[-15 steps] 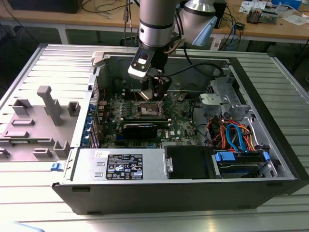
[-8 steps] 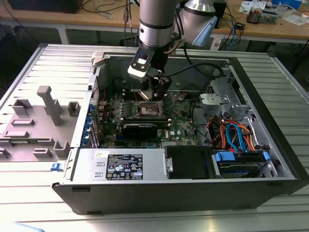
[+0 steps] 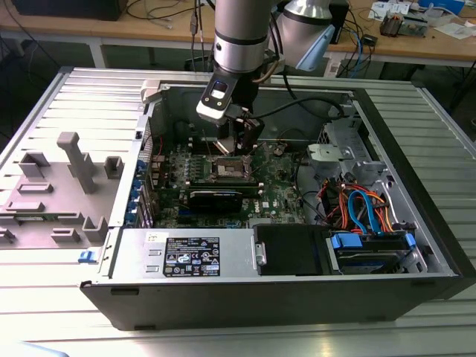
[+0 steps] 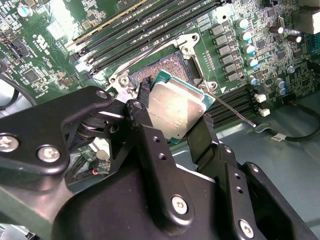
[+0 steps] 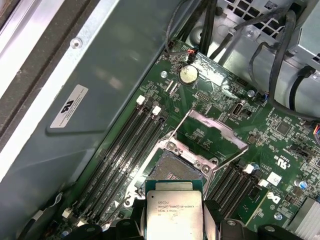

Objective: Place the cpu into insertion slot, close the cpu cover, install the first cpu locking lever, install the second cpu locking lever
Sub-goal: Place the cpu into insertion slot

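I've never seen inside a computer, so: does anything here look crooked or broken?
Nothing looks damaged. The gripper holds the cpu over the open insertion slot, not seated in it, and the cpu cover is swung open.

cpu (image 5: 174,216) cut off at the first wrist view's edge, insertion slot (image 5: 176,169) partly hidden behind it

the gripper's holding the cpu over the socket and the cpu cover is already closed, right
No: the cpu cover is swung open, leaving the insertion slot bare, as the first wrist view shows. The gripper, jaws clamped on the cpu, does hold it over the slot.
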You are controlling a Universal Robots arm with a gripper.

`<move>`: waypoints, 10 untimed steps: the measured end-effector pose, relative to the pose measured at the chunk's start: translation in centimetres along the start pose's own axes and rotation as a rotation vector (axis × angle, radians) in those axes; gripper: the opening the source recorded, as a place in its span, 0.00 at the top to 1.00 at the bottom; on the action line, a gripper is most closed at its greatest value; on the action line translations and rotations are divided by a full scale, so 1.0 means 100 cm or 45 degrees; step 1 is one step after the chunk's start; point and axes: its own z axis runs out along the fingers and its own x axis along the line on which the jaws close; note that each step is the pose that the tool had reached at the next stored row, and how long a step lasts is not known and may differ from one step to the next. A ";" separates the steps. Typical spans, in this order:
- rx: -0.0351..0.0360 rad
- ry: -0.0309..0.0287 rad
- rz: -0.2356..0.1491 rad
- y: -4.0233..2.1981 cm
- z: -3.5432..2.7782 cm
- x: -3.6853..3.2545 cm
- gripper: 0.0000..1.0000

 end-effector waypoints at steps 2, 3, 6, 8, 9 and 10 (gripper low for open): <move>0.0000 0.0002 0.006 0.0000 0.0001 0.0000 0.45; 0.0000 0.0002 0.010 0.0000 0.0002 0.0000 0.45; -0.0003 0.0003 0.018 0.0000 0.0003 0.0000 0.45; -0.0004 0.0003 0.023 0.0000 0.0004 0.0000 0.45; -0.0004 0.0003 0.025 0.0000 0.0005 0.0000 0.45; -0.0004 0.0003 0.027 0.0000 0.0006 0.0000 0.45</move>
